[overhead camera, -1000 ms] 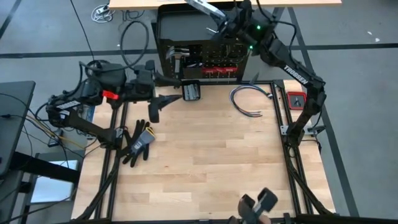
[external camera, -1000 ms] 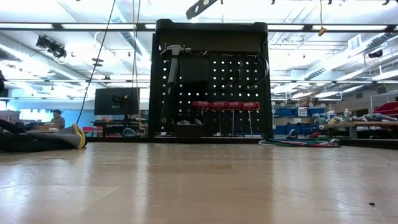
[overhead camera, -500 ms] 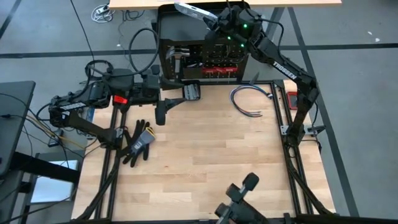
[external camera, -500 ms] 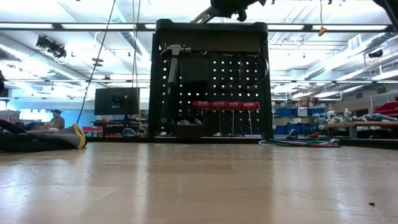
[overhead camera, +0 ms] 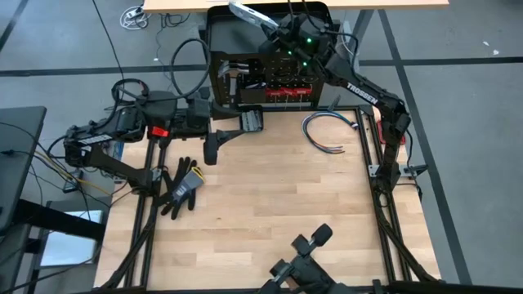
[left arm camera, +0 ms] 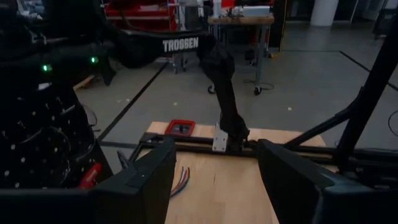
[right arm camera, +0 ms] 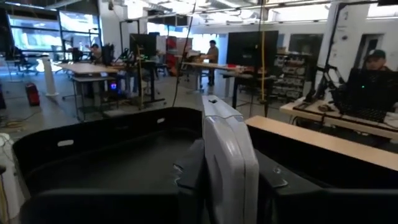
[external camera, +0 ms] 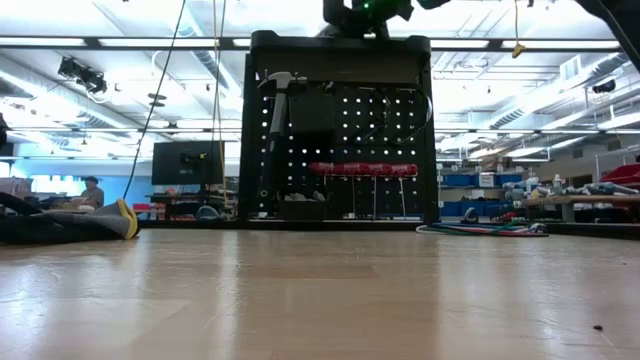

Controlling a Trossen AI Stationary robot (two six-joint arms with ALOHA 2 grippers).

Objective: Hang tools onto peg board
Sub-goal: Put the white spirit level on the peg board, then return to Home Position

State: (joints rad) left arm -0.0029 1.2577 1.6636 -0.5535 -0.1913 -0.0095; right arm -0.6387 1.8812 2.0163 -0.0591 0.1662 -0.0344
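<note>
Grey metal piece (right arm camera: 227, 155) clamped in right gripper (overhead camera: 274, 31) above stand's tray (right arm camera: 93, 155) at twelve o'clock, needing steady lowering toward peg board (external camera: 340, 150); left gripper (overhead camera: 214, 145), fingers apart, parked at nine o'clock.

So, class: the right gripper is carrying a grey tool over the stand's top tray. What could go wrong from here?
1. The right gripper pinches the grey metal tool at one end; the long free end could swing or slip out.
2. It hovers over the tray, behind the peg board: released here, the tool lands in the tray, not on a peg.
3. Coming down the front, it might knock the hung hammer or red-handled drivers.
</note>
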